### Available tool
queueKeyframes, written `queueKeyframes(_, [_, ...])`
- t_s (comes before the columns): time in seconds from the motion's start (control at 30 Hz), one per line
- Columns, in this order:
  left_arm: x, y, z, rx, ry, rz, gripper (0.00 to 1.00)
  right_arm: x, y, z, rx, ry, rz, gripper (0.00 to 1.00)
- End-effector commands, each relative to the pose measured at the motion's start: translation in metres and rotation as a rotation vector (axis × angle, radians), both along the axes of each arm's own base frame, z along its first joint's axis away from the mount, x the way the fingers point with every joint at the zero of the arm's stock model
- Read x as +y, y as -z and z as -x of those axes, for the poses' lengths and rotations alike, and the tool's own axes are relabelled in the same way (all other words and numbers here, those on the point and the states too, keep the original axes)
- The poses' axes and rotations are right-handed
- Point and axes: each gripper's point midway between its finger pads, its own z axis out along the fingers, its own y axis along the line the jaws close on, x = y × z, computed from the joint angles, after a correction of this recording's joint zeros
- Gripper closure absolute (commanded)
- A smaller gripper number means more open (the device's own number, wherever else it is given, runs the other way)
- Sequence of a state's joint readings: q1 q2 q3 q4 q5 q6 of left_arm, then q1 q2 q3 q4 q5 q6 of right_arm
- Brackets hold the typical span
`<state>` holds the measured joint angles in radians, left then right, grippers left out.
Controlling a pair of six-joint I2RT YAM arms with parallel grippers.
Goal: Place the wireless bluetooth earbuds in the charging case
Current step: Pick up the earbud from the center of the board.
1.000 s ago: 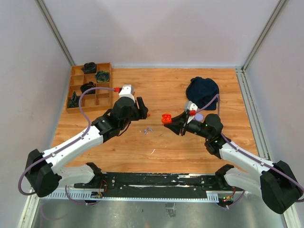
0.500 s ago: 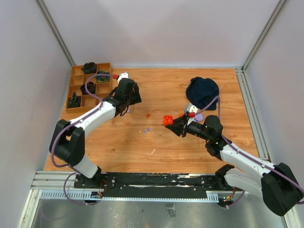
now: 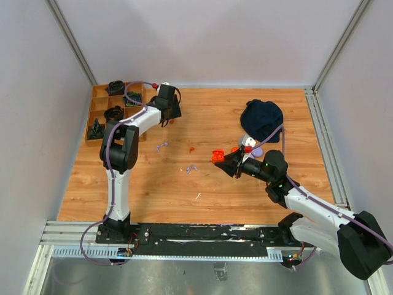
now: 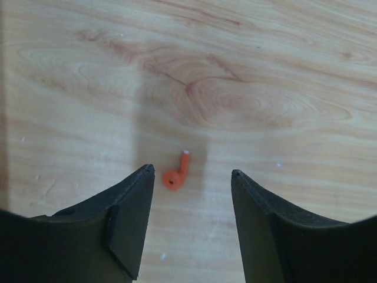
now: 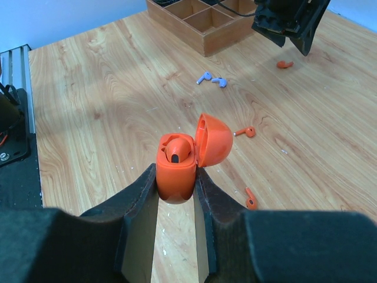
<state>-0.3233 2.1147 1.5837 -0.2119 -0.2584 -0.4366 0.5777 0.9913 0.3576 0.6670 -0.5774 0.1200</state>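
Note:
My right gripper (image 3: 218, 157) is shut on the orange-red charging case (image 5: 175, 171) and holds it above the table with its lid (image 5: 213, 140) open. One orange-red earbud (image 5: 178, 150) sits in a slot. My left gripper (image 3: 172, 115) is open at the far left by the tray. It hangs over a loose orange-red earbud (image 4: 177, 174) that lies on the wood between its fingertips (image 4: 147, 174). More orange-red earbuds (image 5: 246, 132) (image 5: 251, 200) and lilac earbuds (image 5: 211, 79) (image 3: 191, 168) lie scattered on the table.
A wooden compartment tray (image 3: 98, 117) with dark items stands at the back left. A dark blue cloth (image 3: 262, 118) lies at the back right. A lilac puck (image 3: 257, 150) sits beside my right arm. A small pale bit (image 3: 198, 196) lies near the front.
My left arm has swung from mid-table out to the back left, next to the tray. My right gripper has held still with the case.

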Motion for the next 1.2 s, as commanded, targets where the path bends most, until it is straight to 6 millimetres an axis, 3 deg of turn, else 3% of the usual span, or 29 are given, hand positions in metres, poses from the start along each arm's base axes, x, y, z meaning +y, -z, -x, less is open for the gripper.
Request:
queueKeyframes(0.0, [-0.001,0.005,-0.017,0.018,0.053,-0.026,0.42,0.000,-0.001,0.001,-0.030,0.001,0.001,0.95])
queueKeyframes(0.27, [0.000,0.038,-0.022,0.094,0.095,-0.071,0.54,0.000,0.001,0.001,-0.028,0.002,0.006,0.95])
queueKeyframes(0.47, [-0.005,0.055,-0.009,0.160,0.145,-0.060,0.57,-0.001,-0.001,0.001,-0.032,0.004,0.005,0.95])
queueKeyframes(0.67, [-0.014,0.055,0.014,0.213,0.259,-0.035,0.64,-0.002,-0.004,0.001,-0.039,0.010,0.004,0.95])
queueKeyframes(1.17, [-0.016,0.051,0.084,0.286,0.424,-0.061,0.65,-0.004,-0.008,0.004,-0.046,0.006,0.001,0.95])
